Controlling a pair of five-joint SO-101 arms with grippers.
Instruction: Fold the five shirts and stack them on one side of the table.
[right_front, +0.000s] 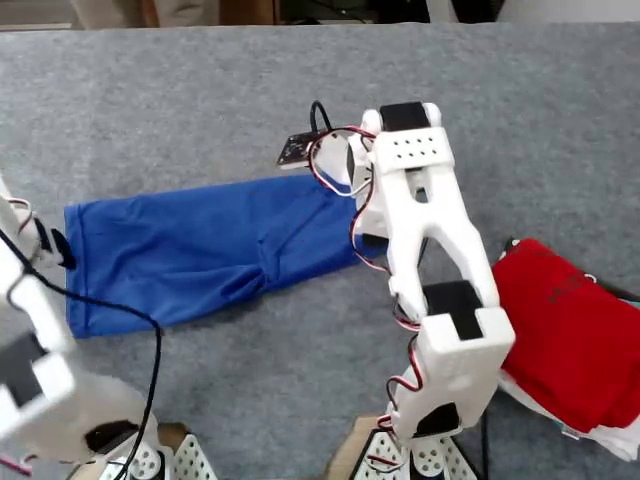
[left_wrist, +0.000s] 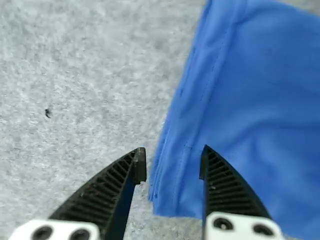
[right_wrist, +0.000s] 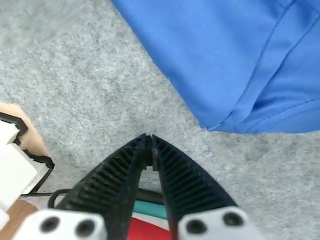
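We see the left hand (left_wrist: 173, 155) part open at the blue shirt (left_wrist: 250, 100) hem; right hand (right_wrist: 150, 142) pinched closed, empty, just beside it.

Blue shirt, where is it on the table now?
In the high view the blue shirt lies as a long strip across the left and middle of the table, one end at the open left gripper, the other beside the right arm.

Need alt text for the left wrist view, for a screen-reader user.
The left gripper, jaws open, sits over the edge of a blue shirt lying on a grey table. One jaw is over the cloth, the other over bare table.
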